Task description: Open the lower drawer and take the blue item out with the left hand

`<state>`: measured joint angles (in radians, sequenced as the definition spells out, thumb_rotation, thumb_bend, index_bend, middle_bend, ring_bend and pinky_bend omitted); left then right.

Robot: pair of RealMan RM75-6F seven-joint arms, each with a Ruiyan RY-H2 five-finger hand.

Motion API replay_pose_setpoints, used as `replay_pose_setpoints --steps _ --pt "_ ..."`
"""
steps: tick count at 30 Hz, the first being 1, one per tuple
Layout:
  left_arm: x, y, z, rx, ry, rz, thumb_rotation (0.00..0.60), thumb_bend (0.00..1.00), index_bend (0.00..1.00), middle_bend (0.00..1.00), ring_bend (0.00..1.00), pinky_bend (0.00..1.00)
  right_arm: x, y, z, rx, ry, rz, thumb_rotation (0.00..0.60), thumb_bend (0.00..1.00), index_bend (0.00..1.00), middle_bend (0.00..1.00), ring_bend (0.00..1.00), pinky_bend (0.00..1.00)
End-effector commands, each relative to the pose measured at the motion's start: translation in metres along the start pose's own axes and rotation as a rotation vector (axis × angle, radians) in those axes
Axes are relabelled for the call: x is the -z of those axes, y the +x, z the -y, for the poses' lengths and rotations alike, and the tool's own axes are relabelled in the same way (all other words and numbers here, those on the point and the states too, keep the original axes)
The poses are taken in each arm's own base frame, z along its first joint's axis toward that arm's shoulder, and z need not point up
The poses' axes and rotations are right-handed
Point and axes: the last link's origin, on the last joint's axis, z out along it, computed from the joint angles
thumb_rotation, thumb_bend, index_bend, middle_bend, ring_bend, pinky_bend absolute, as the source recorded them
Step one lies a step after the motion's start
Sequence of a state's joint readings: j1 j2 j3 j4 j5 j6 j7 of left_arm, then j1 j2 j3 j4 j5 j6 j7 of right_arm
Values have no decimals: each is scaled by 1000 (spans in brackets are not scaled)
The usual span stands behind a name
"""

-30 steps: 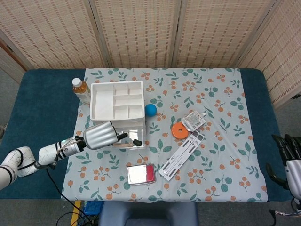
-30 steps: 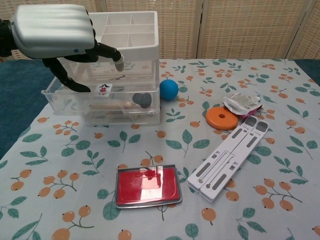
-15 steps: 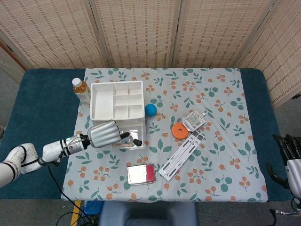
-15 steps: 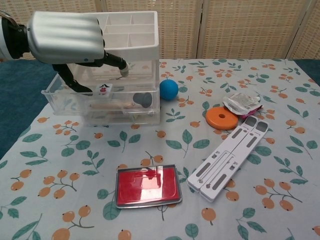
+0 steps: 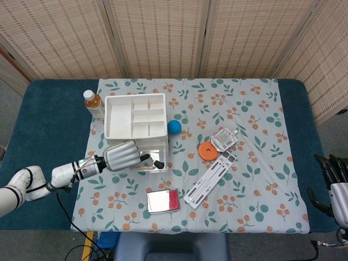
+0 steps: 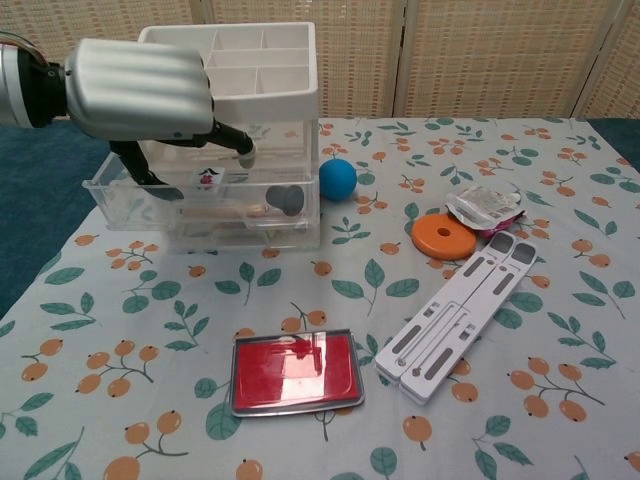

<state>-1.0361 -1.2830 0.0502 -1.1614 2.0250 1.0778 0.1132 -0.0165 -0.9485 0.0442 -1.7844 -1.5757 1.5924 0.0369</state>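
Observation:
A clear drawer unit with a white divided tray on top stands at the left of the cloth. One drawer is pulled out toward me; inside lie a wooden piece, a dark grey piece and a small card. My left hand hovers over that drawer, fingers curved down into it with nothing held between them. A blue ball rests on the cloth just right of the unit. My right hand hangs off the table's right edge, holding nothing.
A bottle stands behind the unit's left corner. To the right lie an orange disc, a foil packet and a white folding stand. A red tin is near the front edge.
My left hand has shifted a little to the right and lower, its fingers dipping deeper into the pulled-out drawer. The right hand and the blue ball have not moved.

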Motion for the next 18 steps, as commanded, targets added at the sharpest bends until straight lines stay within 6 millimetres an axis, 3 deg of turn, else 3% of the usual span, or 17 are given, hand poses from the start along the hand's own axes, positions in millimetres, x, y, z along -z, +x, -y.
replay_pose_setpoints --steps 1,18 --pt "-1 0 -2 3 -4 -2 600 163 328 922 1000 1000 0 0 -1 1 -2 0 600 432 0 113 0 24" --pt "-5 1 0 -37 5 39 600 163 411 922 1000 1000 4 0 -5 -8 -12 -6 600 432 0 113 0 24"
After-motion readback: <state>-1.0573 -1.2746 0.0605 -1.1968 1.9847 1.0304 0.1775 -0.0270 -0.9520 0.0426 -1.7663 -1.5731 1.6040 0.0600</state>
